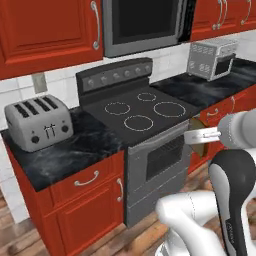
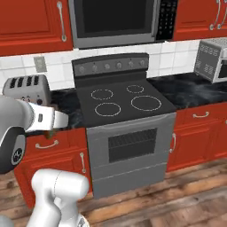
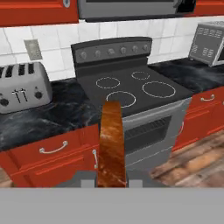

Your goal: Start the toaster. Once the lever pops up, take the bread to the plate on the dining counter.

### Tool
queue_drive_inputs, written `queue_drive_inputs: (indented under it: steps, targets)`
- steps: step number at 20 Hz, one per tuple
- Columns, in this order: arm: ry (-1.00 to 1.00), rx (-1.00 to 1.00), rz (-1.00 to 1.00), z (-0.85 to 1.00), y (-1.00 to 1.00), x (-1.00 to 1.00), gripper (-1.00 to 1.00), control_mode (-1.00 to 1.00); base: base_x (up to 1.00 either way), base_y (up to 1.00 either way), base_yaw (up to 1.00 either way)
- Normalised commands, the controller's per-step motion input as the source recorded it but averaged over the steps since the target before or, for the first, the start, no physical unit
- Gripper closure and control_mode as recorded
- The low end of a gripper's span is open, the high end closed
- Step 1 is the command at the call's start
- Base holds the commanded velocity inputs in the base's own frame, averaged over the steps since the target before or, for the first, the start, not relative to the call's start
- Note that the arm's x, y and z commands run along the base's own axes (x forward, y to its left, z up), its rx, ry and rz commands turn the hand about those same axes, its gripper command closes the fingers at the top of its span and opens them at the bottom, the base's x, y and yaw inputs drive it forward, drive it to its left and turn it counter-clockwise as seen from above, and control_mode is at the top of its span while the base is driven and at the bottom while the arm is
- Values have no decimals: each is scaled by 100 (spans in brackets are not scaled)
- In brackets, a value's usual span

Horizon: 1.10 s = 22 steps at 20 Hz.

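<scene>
The silver-grey toaster stands on the black wall counter left of the stove, its slots empty as far as I can see. In front of the stove, at about counter height, my gripper is shut on the bread. In the hand view the slice stands edge-on as a brown crust strip between the fingers. A small brown piece of it shows under the hand in the base views. The plate and the dining counter are out of view.
A black glass-top stove with an oven door sits straight ahead, and a microwave hangs above it. A silver toaster oven is on the counter to the right. Red cabinets line the wall above a wooden floor.
</scene>
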Motion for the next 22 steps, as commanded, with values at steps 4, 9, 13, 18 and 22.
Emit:
queue_drive_inputs:
  steps: [4,9,13,18,22]
  targets:
    - [0,0,0,0,0,0,100,100,-59,3,-93]
    - [0,0,0,0,0,0,100,100,-47,0,-92]
    - [0,0,0,0,0,0,100,100,-25,0,-86]
    - [0,0,0,0,0,0,100,100,-10,0,-70]
    - [0,0,0,0,0,0,100,100,-1,0,-62]
